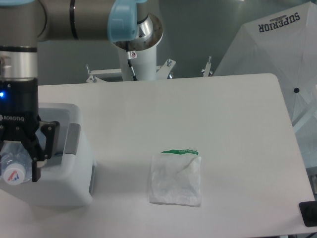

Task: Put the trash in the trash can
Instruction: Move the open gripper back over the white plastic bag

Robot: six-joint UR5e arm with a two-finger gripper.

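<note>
Bottle over the bin

Claw (17, 163) grips the bottle (14, 166) above the bin (74, 168) at the bench's left edge (sheet (176, 178) waits mid-bench); releasing off-center could bounce it out.

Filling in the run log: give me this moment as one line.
pincer: shut on bottle | position: over trash can | bottle: not released | white sheet: on table, untouched
</note>
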